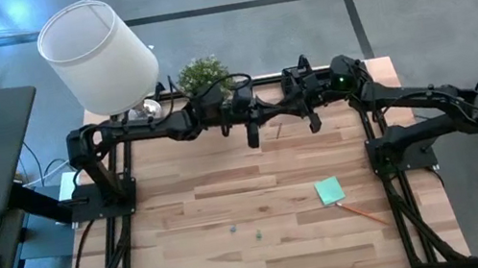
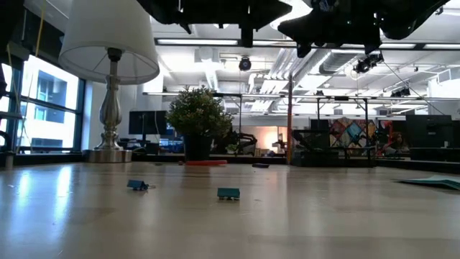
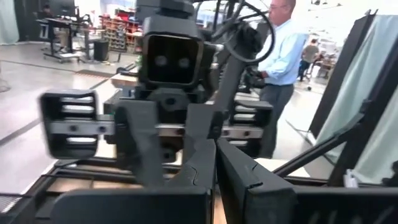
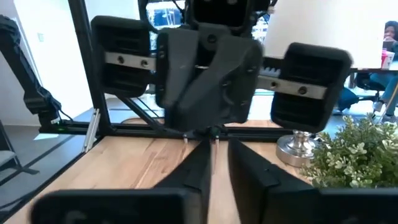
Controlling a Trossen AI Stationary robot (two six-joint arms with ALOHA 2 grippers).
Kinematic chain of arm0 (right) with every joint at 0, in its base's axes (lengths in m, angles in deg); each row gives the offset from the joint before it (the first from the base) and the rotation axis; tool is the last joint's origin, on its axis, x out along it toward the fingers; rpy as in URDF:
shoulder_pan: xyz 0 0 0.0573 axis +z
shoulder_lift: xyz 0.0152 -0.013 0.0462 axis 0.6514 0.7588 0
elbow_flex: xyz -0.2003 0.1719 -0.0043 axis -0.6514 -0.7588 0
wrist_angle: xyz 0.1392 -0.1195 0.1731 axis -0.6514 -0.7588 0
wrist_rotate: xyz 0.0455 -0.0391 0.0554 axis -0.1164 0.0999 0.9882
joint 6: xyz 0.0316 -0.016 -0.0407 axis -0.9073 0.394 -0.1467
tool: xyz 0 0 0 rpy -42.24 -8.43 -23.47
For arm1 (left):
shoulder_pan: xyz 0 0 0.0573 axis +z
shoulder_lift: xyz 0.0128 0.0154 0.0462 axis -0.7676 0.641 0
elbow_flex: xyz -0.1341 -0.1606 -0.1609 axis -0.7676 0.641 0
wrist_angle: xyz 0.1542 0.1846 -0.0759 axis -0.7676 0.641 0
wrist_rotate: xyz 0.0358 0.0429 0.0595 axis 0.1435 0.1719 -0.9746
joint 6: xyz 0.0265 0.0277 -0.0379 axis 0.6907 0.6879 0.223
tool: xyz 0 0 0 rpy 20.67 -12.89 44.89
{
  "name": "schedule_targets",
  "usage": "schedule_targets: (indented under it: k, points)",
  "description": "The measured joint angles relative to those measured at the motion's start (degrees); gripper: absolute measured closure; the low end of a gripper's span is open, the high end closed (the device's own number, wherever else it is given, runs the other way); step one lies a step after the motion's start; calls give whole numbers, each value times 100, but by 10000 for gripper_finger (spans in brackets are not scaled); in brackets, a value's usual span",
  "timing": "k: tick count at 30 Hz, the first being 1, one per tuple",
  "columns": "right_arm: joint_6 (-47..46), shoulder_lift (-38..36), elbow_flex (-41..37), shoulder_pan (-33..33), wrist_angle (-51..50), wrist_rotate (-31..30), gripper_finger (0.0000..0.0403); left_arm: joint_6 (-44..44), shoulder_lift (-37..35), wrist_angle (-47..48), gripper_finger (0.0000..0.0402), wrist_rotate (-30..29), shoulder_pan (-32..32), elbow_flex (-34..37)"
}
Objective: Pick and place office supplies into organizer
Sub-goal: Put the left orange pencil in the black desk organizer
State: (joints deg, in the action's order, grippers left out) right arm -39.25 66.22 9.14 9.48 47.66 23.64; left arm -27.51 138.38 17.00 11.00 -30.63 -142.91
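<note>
1. Left gripper (image 1: 254, 134): raised clear of the table (image 1: 201, 257) at its far edge, just beside the potted plant (image 1: 202, 74). Fingers are pressed together. A pencil is held upright at the fingertips, where the two grippers meet.

2. Right gripper (image 1: 314, 121): raised at the same edge, facing the left gripper at close range. In the right wrist view its fingers stand almost together with only a thin gap, and a thin pencil lies between them.

3. Supplies left to move, located from the right gripper:
- Mint-green sticky-note pad (image 1: 329, 190): flat on the table, below and toward the near edge, well apart from the fingertips.
- Orange pencil (image 1: 361, 213): just beyond the pad, nearer the table edge, one end close to the pad's corner.
- Two small pieces (image 1: 232, 226) (image 1: 258, 234): near each other, farther toward the left arm's side, well apart from both grippers.

4. Organizer: cannot be made out in any view. It may be hidden under the arms. No supply is seen placed inside it.

5. Status (judgement): partway through handing a pencil from the left gripper to the right. A pencil is held between the grippers and at least four items lie loose. Remaining work is to finish passing the held pencil to the right gripper and carry it to the organizer.
</note>
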Motion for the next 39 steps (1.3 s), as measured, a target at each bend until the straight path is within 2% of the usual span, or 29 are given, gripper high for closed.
schedule_targets:
  k: [3,9,13,15,19,23,26,28,30,35,39]
  points:
    - [141,0,0,-35,-105,2,398,7,0,6,401,-3,7,0]
    - [184,-2,0,-335,-684,-7,390,27,-55,163,401,-4,-2,0]
    - [470,-2,0,-609,-1437,-12,386,174,-55,684,401,-12,0,0]
    - [616,-2,0,-731,-1809,-11,382,617,-55,1245,401,75,0,0]
    - [712,-78,0,-968,-2234,-11,372,2167,-52,2677,398,173,-113,0]
    - [256,-405,0,-1246,-2317,-216,365,3511,-52,3445,384,-795,-523,0]
    - [-155,-768,4,-1300,-3268,-1071,363,3782,-52,3691,364,-1748,-933,0]
    - [-259,-923,4,-1183,-4302,-1730,363,3827,-52,3866,349,-2279,-1165,0]
    - [-548,-955,1,-1005,-5173,-2209,363,3912,-52,3934,336,-2566,-1341,0]
    - [-1622,-854,-2,-204,-6311,-2406,362,4092,-46,3623,318,-2532,-1564,0]
    - [-2361,-695,-2,801,-6390,-2615,355,4079,-46,3731,316,-2370,-1595,-2]
